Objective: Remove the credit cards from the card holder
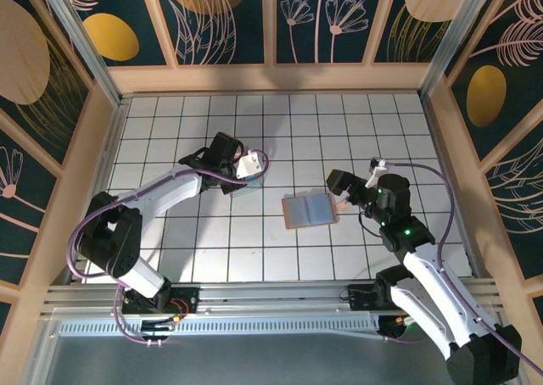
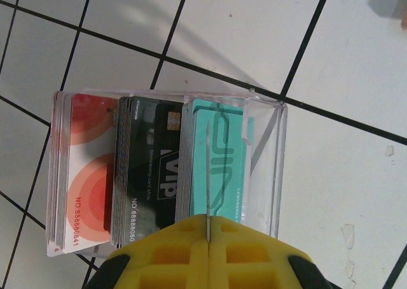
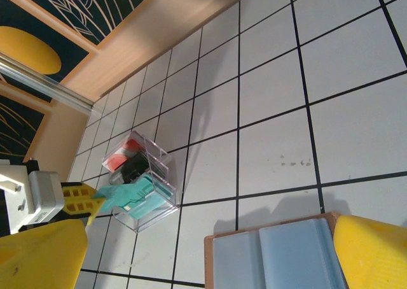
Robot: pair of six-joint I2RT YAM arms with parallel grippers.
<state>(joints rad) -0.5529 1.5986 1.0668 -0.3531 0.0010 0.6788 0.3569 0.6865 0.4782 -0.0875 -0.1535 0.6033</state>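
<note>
Nearest the arms' bases, the holder (image 1: 310, 209) lies open and flat on the tiled surface (image 1: 170, 249), its blue-grey faces up and a tan border round them. In the right wrist view its near part is cut off by the frame's bottom edge. The pockets are too pale and blurred for me to say whether any cards sit in them.

The right gripper (image 1: 342, 193) hangs at the holder's right edge with its fingers (image 3: 372, 251) spread wide, one at each bottom corner of its own wrist view and the holder's face between them. From above I can't tell whether a fingertip touches the border or stands just off it.

Further out and to the left, apart from the holder, stands the clear box (image 2: 280, 174). The left gripper (image 2: 208, 228) is over it, its fingers pressed together on something thin. Its own camera sees this edge-on, as a bare line. From the right wrist the same thing reads as a teal card (image 3: 124, 197), so it is probably that, pinched at one end above the teal end of the box.

Inside the box, cards stand on edge in a red stack (image 2: 79, 174), a black stack (image 2: 146, 174) marked VIP and a teal stack (image 2: 222, 168). The yellow fingers hide the box's near edge, and from above the wrist covers much of the box.

Beyond it all runs the wooden back wall (image 1: 271, 78).
</note>
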